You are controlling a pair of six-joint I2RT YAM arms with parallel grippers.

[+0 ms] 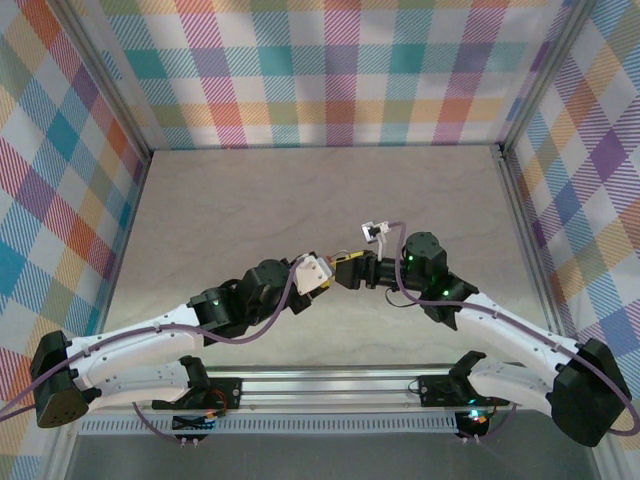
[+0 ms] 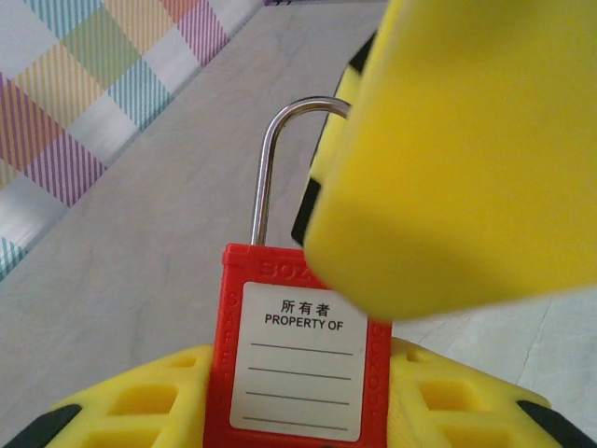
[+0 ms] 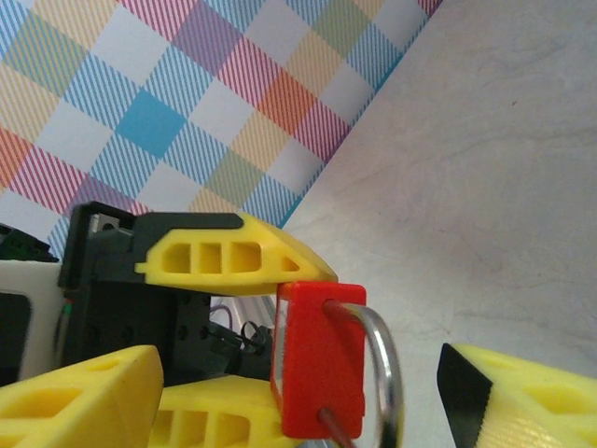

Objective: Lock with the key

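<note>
Meeting over the middle of the grey table [image 1: 300, 190], two robot arms bring their tools tip to tip inside a booth of plaid walls [image 1: 330, 70], seen from above. The left gripper [image 1: 322, 276] is clenched on a red padlock [image 2: 297, 345], its yellow fingers [image 2: 121, 411] pressing the body from both sides in the left wrist view, where a white label [image 2: 298, 373] reading "PROPERTY OF" faces the camera. The silver shackle [image 2: 264, 177] rises from the top of the lock and curves over to the right, where its far end passes behind a blurred yellow finger [image 2: 466, 159] of the other arm, very close to the lens. The right gripper [image 1: 347, 270] stands released: in the right wrist view its own yellow fingers [image 3: 84, 401] sit spread wide at the lower corners of the frame, with the lock and its shackle between them and touching neither. The same view shows the padlock edge-on, pinched between the left arm's upper and lower fingers. The lock's underside is hidden.
</note>
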